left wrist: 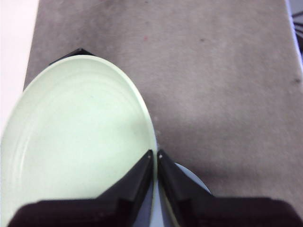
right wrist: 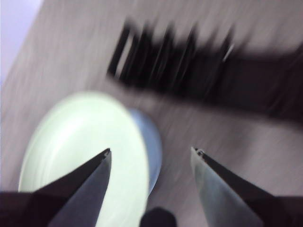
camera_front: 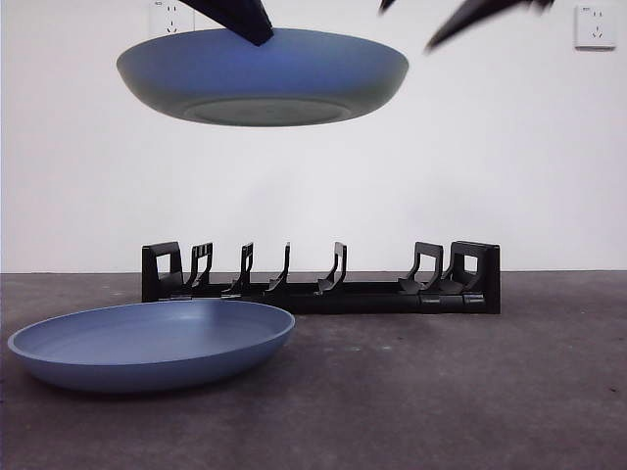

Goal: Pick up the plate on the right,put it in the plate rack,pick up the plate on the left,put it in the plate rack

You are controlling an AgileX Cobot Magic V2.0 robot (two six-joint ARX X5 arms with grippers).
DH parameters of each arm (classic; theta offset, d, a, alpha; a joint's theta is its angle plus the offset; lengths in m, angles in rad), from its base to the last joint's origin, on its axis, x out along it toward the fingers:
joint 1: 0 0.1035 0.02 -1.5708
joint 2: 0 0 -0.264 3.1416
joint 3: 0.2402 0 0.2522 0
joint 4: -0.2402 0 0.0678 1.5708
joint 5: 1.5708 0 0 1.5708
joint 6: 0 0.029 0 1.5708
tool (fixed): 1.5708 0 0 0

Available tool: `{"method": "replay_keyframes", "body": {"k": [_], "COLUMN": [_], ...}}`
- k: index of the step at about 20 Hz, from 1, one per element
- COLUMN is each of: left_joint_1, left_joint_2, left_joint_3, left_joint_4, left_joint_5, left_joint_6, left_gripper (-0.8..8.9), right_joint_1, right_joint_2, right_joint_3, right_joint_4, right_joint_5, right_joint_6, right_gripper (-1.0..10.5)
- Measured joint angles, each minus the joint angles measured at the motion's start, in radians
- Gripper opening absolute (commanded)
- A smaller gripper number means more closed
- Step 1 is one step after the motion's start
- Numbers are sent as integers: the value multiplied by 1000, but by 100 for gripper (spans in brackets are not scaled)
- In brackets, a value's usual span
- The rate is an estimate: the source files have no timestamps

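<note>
A blue plate (camera_front: pixel 263 76) hangs level high above the table, over the left half of the plate rack (camera_front: pixel 323 284). My left gripper (camera_front: pixel 257 37) is shut on its rim; the left wrist view shows the jaws (left wrist: pixel 155 152) pinched on the edge of the plate (left wrist: pixel 75 142), which looks pale there. A second blue plate (camera_front: pixel 152 343) lies on the table in front of the rack's left end. My right gripper (right wrist: pixel 151 151) is open and holds nothing. It is high at the upper right (camera_front: pixel 460 20), blurred. The black rack (right wrist: pixel 199 66) holds no plates.
The dark grey table (camera_front: pixel 470 392) runs back to a white wall close behind the rack. Wall sockets (camera_front: pixel 596 26) sit high on that wall. The lying plate's edge (left wrist: pixel 191 177) shows beneath the held one.
</note>
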Motion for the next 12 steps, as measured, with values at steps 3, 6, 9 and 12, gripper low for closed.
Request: {"method": "replay_keyframes", "body": {"k": [3, 6, 9, 12], "left_joint_1": [45, 143, 268, 352], "left_joint_2": [0, 0, 5, 14], "left_joint_3": [0, 0, 0, 0], "left_joint_4": [83, 293, 537, 676], "left_joint_5": [67, 235, 396, 461], "left_joint_6": [-66, -219, -428, -579], "left_gripper": [-8, -8, -8, -8], "right_joint_1": [-13, -14, -14, -14], "right_joint_2": [-69, -176, -234, -239], "right_joint_3": [96, 167, 172, 171], "right_joint_4": [-10, -55, -130, -207], "right_joint_5": [146, 246, 240, 206], "right_joint_6": [-17, -66, -99, -114], "right_gripper": [289, 285, 284, 284]}}
